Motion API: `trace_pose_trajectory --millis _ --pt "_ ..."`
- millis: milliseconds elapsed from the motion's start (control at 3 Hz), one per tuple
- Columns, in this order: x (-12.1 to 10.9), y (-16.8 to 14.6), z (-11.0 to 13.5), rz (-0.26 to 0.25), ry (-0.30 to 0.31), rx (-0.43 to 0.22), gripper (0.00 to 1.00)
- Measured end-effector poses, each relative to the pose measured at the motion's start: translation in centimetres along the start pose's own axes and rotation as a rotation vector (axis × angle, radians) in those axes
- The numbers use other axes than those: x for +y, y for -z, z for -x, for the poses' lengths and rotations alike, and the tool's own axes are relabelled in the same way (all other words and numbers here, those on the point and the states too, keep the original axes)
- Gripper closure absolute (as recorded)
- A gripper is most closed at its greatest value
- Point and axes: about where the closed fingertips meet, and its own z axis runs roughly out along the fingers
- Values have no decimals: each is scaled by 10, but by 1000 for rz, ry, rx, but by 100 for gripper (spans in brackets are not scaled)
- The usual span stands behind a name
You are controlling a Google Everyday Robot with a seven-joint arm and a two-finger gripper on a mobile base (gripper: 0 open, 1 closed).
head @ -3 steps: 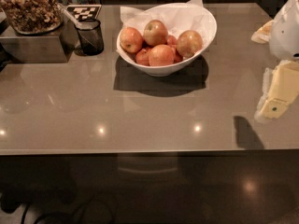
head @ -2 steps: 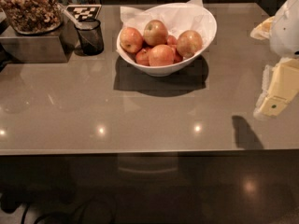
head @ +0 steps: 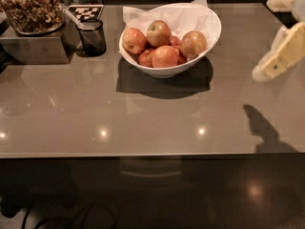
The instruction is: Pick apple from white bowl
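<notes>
The white bowl (head: 200,56), lined with crumpled white paper, stands at the back middle of the grey table and holds several apples. The apple (head: 193,43), dull red with a yellowish-tan patch, lies at the bowl's right side. A darker red apple (head: 158,32) sits behind it and a brighter orange-red apple (head: 164,56) in front. My gripper (head: 286,27) hangs at the right edge of the view, above the table and well to the right of the bowl. It is open and empty, with one cream finger (head: 281,56) low and the other at the top corner.
A small dark mesh cup (head: 92,37) stands left of the bowl. Behind it is a checkered marker card (head: 86,12). A metal box (head: 33,49) topped by a container of nuts (head: 28,8) fills the back left corner. The table's front edge (head: 143,154) runs across the view.
My gripper has moved up in the view, toward the far side of the table. The bowl and apples have not moved.
</notes>
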Motion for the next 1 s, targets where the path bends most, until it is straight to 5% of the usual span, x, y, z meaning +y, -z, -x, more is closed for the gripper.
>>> trace_pose_trajectory --millis 333,1000 --pt "-40 -5 31 2 -54 -123 0" --pt "-47 -10 29 -15 -81 -127 0"
